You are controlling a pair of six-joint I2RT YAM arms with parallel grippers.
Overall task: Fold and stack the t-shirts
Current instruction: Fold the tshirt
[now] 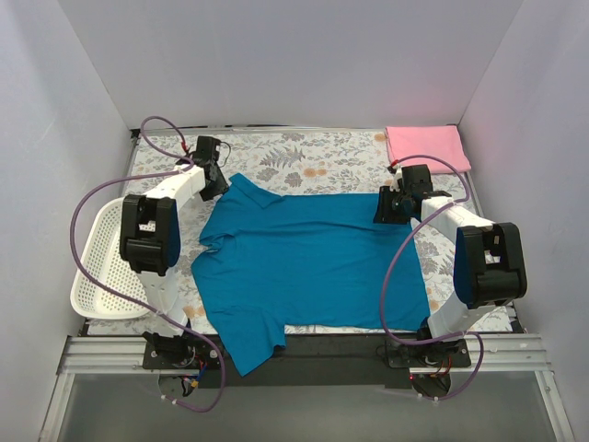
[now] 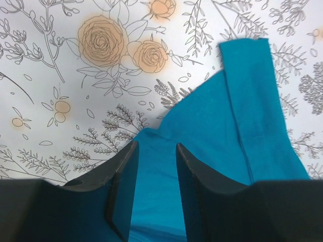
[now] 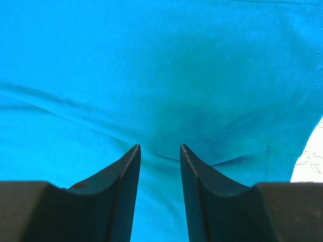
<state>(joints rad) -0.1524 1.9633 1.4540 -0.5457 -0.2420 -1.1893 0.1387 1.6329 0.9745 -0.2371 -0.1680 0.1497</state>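
While the teal t-shirt (image 1: 313, 262) lies spread on the counter (image 1: 313, 157), the left hand (image 1: 214, 177) at its 11 o'clock edge and right hand (image 1: 391, 204) at 2 o'clock straddle cloth, narrowly parted; the pink t-shirt (image 1: 428, 145) sits at 1 o'clock.

The teal-blue t-shirt (image 3: 151, 75) fills nearly the whole view. The right hand (image 3: 160, 151) sits low, its 2 black fingers (image 3: 126, 191) apart with teal cloth in the gap. A shallow crease lies just beyond the hand. Right of the hand runs a stitched hem (image 3: 298, 96), then a sliver of flowered worktop (image 3: 310, 164).
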